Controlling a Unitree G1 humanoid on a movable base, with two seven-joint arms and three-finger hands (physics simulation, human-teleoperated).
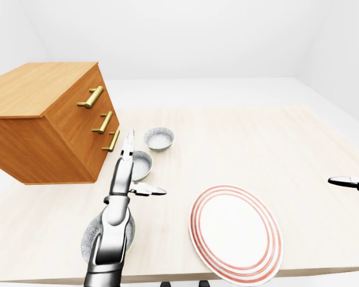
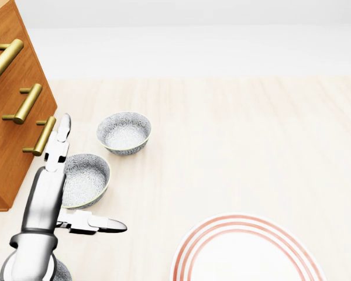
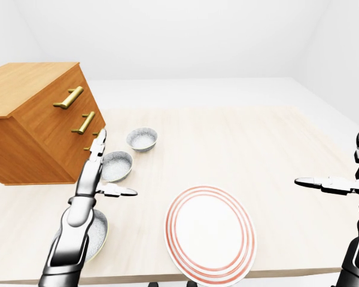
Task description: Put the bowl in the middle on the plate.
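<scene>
Head view: left hand (image 2: 61, 175) spread beside middle bowl (image 2: 85, 178) (not grasped); plate (image 2: 190, 257) was bare, transfer remained.

You're in a bare simulated room with blank white walls: a pale wooden table (image 1: 275, 137), and a wooden drawer chest (image 1: 45, 122) just beyond your left hand (image 2: 70, 193).

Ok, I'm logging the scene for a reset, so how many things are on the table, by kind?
Bowls: 3 (top bowl, middle bowl, bottom bowl, partly hidden under the left arm)
Plates: 1 (red-ringed plate)
Drawer chests: 1 (wooden chest)
Total: 5
</scene>
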